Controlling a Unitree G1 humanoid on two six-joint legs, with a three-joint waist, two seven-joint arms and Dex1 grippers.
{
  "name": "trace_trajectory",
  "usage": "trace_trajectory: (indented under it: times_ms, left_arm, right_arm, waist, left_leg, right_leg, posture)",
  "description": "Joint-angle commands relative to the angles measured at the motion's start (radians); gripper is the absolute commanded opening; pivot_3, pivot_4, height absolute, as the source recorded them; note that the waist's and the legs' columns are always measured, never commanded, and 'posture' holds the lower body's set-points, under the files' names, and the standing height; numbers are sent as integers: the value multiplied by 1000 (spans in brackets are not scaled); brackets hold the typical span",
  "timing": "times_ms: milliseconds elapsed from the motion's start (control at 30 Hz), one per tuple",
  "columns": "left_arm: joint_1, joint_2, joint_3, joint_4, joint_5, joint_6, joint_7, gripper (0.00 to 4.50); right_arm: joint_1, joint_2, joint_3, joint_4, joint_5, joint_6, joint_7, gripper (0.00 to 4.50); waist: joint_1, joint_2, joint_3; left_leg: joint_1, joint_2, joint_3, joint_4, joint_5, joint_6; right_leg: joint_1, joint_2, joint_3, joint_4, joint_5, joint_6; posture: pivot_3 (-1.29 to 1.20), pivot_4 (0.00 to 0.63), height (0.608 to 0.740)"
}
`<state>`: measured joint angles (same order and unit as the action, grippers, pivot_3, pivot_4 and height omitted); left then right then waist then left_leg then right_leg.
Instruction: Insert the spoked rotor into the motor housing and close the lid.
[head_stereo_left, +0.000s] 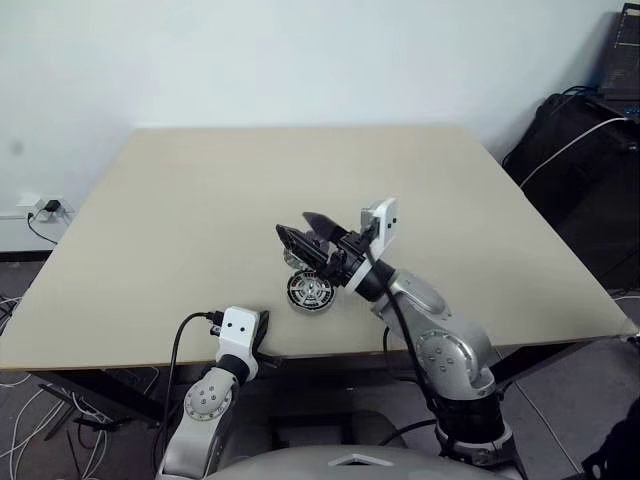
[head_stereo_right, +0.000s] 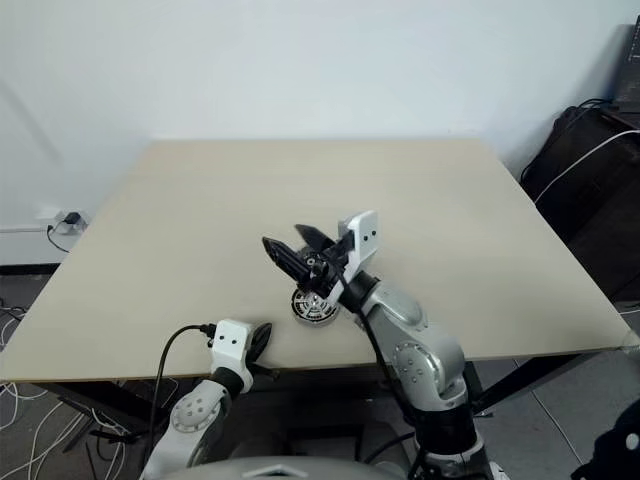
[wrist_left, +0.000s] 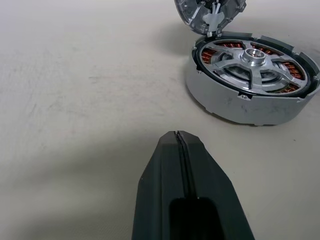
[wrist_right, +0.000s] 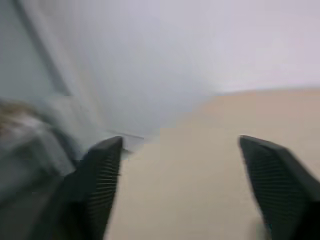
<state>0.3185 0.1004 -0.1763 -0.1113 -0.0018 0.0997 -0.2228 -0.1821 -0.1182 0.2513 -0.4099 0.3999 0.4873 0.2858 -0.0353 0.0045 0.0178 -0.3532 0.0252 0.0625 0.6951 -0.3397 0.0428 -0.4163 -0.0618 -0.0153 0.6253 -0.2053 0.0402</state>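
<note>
Beige is the colour of the bench (head_stereo_left: 200, 190), and all the small parts sit near its front edge.

On the left, the left tool (wrist_left: 177, 137) rests low by the bench edge. Its two black fingers are pressed together with nothing between them. It points at the parts but is well apart from them.

In the middle sits the motor housing (wrist_left: 235, 107), flat on the bench. The spoked rotor (wrist_left: 252, 56) is already inside it. You can see the coppery windings through the gaps between the spokes. So I think the first half of the job is done. The lid (wrist_left: 210, 12) is just behind the housing, right at its rim. I cannot tell if it leans on the rim or only lies next to it.

On the right, the right tool (head_stereo_left: 293, 226) hangs in the air above the lid and housing. Its fingers are spread wide and hold nothing.

The step now looks like closing the lid. To do it well, the right tool should come down slowly and pinch the lid by its edge. It should lift the lid a little, hold it flat over the housing and line up the middles. Then it can lower the lid gently, so the housing does not slide and the rotor stays put
</note>
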Motion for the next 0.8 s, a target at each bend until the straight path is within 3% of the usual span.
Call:
trace_trajectory:
  times_ms: [33, 233, 500, 633, 800]
  left_arm:
    - [-19, 0, -3, -2, -4, -20, -6, 0]
    - [-15, -1, -3, -1, -5, -23, -5, 0]
    - [-10, -1, -3, -3, -6, -23, -5, 0]
    - [-15, -4, -7, 0, -4, -24, -5, 0]
    - [-11, -8, -7, 7, -5, -34, -1, 0]
  right_arm:
    - [-27, -54, 74, 55, -236, -169, -41, 4474]
    - [-47, -177, 121, 128, -428, -210, 1, 4474]
    - [-134, -499, 266, 75, -493, -114, 437, 4474]
    - [-209, -553, 334, 112, -537, -112, 578, 4474]
    - [-291, -541, 400, 195, -607, -158, 670, 4474]
  waist:
    - [0, 0, 0]
    - [0, 0, 0]
    - [10, -2, 1]
    - [10, -3, 2]
    - [15, -4, 2]
  left_leg:
    - [0, 0, 0, 0, 0, 0]
    - [0, 0, 0, 0, 0, 0]
    - [2, 0, 0, 0, 0, 0]
    - [3, 0, 0, 0, 0, 0]
    - [4, 0, 0, 0, 0, 0]
  right_leg:
    - [0, 0, 0, 0, 0, 0]
    - [1, 0, 0, 0, 0, 0]
    - [2, 0, 0, 0, 0, 0]
    - [2, 0, 0, 0, 0, 0]
    - [4, 0, 0, 0, 0, 0]
  posture:
    - [0, 0, 740]
    - [0, 0, 740]
    - [0, 0, 740]
    - [0, 0, 740]
    - [0, 0, 740]
